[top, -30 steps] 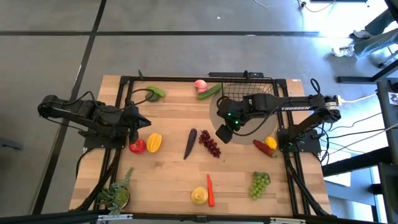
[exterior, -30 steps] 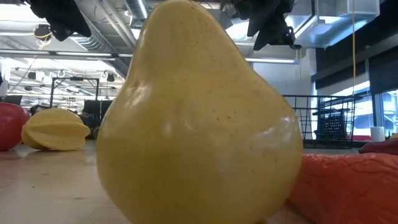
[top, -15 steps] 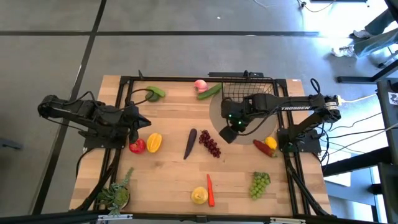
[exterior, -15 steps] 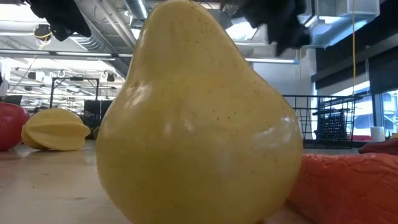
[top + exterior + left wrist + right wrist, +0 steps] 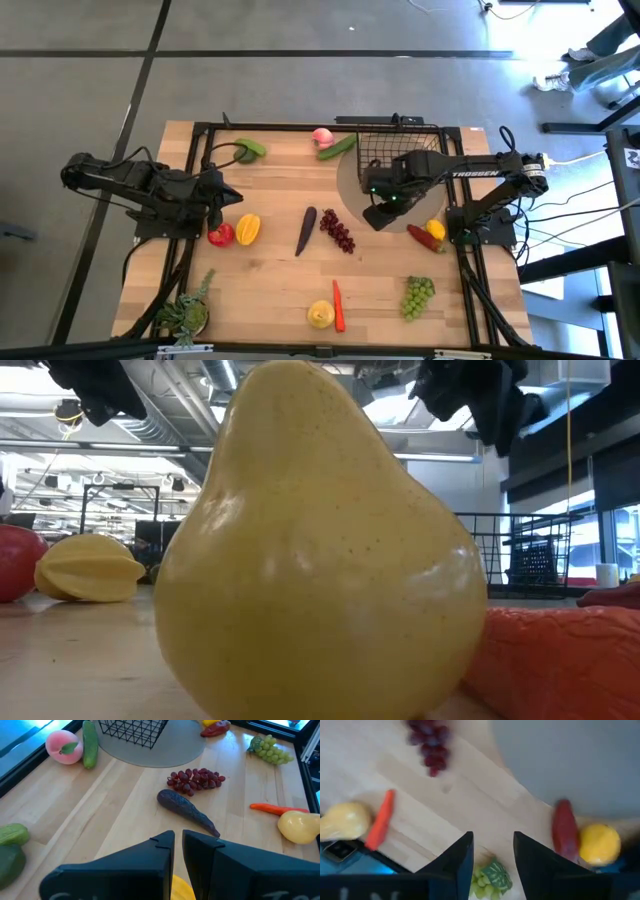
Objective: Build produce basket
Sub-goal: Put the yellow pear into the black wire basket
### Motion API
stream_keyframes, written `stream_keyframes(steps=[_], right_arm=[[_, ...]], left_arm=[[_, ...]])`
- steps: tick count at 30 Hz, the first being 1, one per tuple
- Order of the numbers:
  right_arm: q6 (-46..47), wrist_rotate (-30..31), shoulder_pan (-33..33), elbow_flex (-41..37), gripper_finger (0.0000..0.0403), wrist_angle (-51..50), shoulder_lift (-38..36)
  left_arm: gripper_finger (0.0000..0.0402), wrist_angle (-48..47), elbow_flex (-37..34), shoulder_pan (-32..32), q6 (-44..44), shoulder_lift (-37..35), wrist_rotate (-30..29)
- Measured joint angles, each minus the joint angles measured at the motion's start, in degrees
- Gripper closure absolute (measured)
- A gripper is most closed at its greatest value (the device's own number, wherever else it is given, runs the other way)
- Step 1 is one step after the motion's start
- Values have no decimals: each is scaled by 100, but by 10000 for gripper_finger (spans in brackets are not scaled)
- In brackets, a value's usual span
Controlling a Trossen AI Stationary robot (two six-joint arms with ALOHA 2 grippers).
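Black wire basket [image 5: 398,145] sits at far right of surface [image 5: 280,280] on grey mat, looks empty to me. Produce all outside: dark grapes [image 5: 337,231], eggplant [image 5: 306,230], carrot [image 5: 338,305], green grapes [image 5: 418,295], peach [image 5: 322,136]. Right gripper [image 5: 383,213] hovers near basket's front, jaws part open, holding nothing. Left gripper [image 5: 232,197] waits at left, jaws pinched shut, empty. I judge task barely begun.

Overhead looks straight down; low view close behind pear [image 5: 320,550]; wrists overlook tabletop.

A lab or workshop: exposed ceiling ducts [image 5: 170,410], concrete floor [image 5: 300,80], wooden test table [image 5: 270,280].
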Motion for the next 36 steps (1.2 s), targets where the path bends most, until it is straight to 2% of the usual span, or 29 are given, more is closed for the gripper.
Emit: stream_keyframes(steps=[9, 20, 26, 29, 32, 36], right_arm=[[-2452, -24, 227, 0, 272, 1701, 0], [-4530, -158, 712, 0, 272, 2175, 0], [-4363, -40, 1210, -2, 272, 3128, 26], [-4207, 244, 1518, -2, 272, 3650, 138], [-3859, 596, 1770, -2, 272, 3960, 291], [-3555, 670, 2060, -2, 272, 4195, 596]], left_arm=[[374, 0, 0, 0, -2, 0, 0], [374, -293, 0, 0, 60, -2, 42], [374, -307, 0, 1, 512, 0, 691], [374, -303, 0, 0, 676, -2, 920], [374, -300, 0, 0, 697, -2, 1033], [374, -295, 0, 0, 790, -2, 1391]])
